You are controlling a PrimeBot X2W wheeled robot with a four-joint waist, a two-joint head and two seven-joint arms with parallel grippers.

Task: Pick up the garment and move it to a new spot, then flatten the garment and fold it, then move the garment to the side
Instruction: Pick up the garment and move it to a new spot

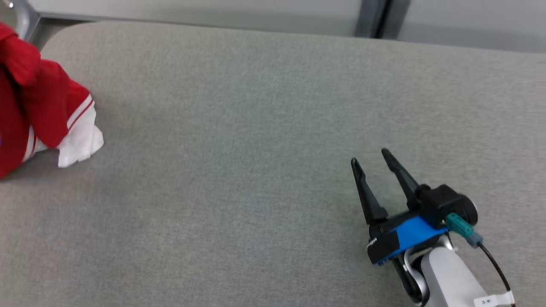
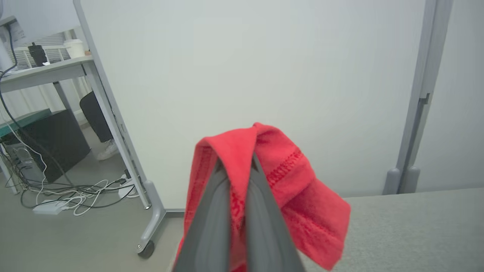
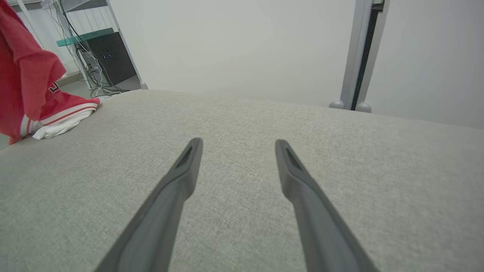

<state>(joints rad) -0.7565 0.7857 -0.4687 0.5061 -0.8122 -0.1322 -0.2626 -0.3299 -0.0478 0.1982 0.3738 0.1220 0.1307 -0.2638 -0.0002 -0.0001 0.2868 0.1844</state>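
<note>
The garment [image 1: 38,106] is red with a white, red-striped hem and hangs bunched at the far left of the grey table [image 1: 256,170], its lower end resting on the surface. In the left wrist view my left gripper [image 2: 236,160] is shut on a fold of the red garment [image 2: 291,189], which drapes over both fingertips. The right wrist view shows the garment [image 3: 34,87] at the left edge, lifted above the table. My right gripper [image 1: 370,155] stands open over the table at the lower right, far from the cloth, with nothing between its fingers [image 3: 189,158].
A pale partition wall [image 2: 264,68] with grey posts [image 3: 357,56] runs along the table's far edge. Beyond the table's left end are a desk [image 2: 45,71], a black computer case [image 3: 109,56] and loose cables [image 2: 75,192] on the floor.
</note>
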